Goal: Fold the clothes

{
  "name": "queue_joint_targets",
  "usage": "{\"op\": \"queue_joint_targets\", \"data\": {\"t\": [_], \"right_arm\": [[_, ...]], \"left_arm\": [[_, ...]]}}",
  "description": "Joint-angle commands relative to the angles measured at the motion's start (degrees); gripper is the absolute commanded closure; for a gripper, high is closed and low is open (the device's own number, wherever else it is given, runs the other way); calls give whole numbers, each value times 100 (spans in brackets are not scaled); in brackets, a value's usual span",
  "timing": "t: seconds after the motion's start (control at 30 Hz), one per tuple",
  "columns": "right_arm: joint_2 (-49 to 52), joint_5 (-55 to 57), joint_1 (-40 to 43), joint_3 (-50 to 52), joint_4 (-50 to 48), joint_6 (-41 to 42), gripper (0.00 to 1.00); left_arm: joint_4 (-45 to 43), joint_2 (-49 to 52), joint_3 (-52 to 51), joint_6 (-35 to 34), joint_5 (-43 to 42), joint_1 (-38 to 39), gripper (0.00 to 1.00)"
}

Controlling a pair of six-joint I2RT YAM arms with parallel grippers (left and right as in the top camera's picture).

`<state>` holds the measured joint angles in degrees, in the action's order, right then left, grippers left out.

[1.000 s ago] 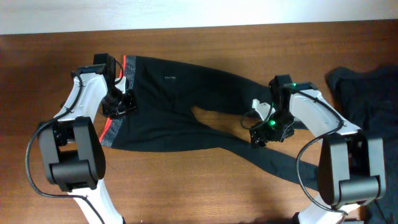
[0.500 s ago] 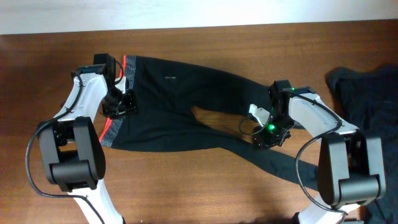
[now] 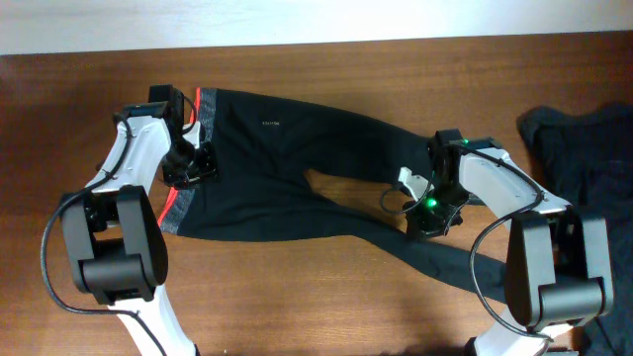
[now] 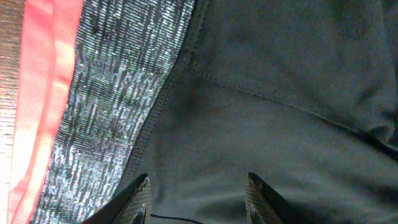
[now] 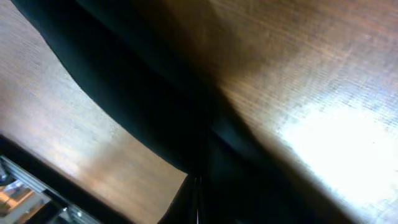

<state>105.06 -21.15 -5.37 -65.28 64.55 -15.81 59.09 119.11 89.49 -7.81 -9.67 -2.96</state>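
Observation:
The clothes, a pair of long black trousers [image 3: 287, 148], lie spread across the wooden table, with the grey waistband [image 4: 112, 93] and its red edge [image 4: 43, 93] at the left. My left gripper [image 3: 193, 163] rests on the black fabric just inside the waistband. Its jaws stand apart [image 4: 198, 186], with flat cloth under them and nothing pinched. My right gripper [image 3: 427, 218] sits on the lower trouser leg, about halfway along it. In the right wrist view its jaws [image 5: 198, 183] are pressed together on the edge of the black leg [image 5: 143, 106].
A dark rumpled heap of other garments [image 3: 584, 148] lies at the table's right edge. A wedge of bare wood [image 3: 341, 186] shows between the two legs. The lower leg runs on toward the front right [image 3: 475, 272].
My right gripper has closed its jaws on the trouser leg and shifted slightly toward the table's front. The left arm and the trousers have stayed as they were.

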Motion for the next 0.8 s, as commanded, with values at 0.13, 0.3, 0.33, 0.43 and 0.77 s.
{"op": "queue_joint_targets", "data": {"t": [0.13, 0.3, 0.33, 0.43, 0.77], "right_arm": [[-66, -96, -258, 107, 70, 407, 96], [-66, -94, -719, 205, 251, 660, 96], [-66, -94, -828, 227, 286, 785, 96], [-66, -94, -1073, 302, 387, 1263, 96], [-66, -79, -1333, 909, 426, 2258, 83]], "left_arm": [[9, -184, 83, -28, -61, -7, 51], [9, -181, 83, -28, -61, -7, 51], [9, -181, 83, -28, -61, -9, 51], [13, -181, 83, -28, -61, -7, 51], [26, -181, 83, -28, -61, -7, 51]]}}
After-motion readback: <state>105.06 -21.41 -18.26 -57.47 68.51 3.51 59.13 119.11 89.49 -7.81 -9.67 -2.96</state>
